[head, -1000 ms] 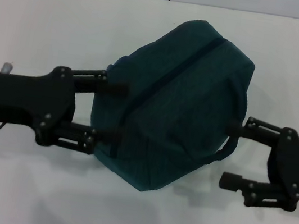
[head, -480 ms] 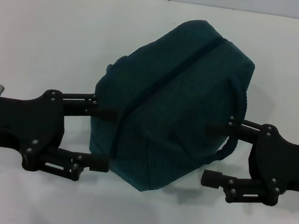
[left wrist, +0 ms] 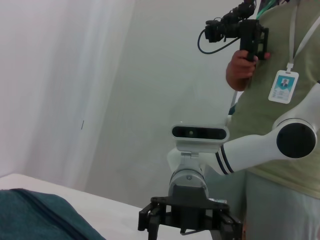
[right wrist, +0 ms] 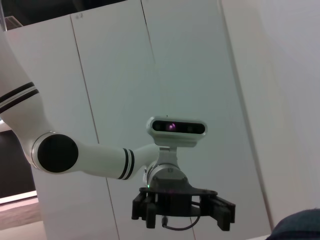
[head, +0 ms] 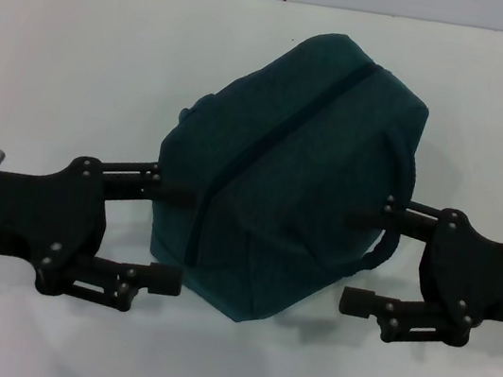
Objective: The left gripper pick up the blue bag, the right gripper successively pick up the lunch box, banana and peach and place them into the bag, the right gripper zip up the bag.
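Blue bag (head: 287, 175) zipped shut, sitting mid tabletop (head: 81, 56). My left gripper (head: 172, 236) at its left side, fingers apart, empty. My right gripper (head: 361, 261) at its right side by the handle, fingers apart too.

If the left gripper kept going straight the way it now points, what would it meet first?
Most likely the blue bag: the left gripper, open, points straight at the bag's side, with its upper finger apparently already at the fabric, though depth is unclear.
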Tool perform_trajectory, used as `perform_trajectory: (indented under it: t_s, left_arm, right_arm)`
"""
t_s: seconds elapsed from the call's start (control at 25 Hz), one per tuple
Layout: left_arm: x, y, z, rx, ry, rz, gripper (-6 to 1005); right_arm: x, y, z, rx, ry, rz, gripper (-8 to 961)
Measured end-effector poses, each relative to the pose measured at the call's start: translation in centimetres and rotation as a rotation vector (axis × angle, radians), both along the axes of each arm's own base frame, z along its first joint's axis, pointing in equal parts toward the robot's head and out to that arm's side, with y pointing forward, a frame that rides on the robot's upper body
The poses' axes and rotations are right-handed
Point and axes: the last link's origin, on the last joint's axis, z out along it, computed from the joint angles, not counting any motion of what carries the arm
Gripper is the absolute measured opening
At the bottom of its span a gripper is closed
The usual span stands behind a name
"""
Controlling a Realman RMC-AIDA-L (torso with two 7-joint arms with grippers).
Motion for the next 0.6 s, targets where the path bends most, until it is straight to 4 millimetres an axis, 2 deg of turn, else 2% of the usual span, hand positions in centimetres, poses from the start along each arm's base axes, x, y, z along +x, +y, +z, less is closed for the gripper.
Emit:
perform_trajectory:
  t_s: [0.6]
  left_arm:
    - [0.07, 0.22, -0.02, 0.012, -0.008, -0.008, 878]
  right_arm:
    - [-0.01, -0.05, -0.08, -0.014, -0.014, 0.011, 857]
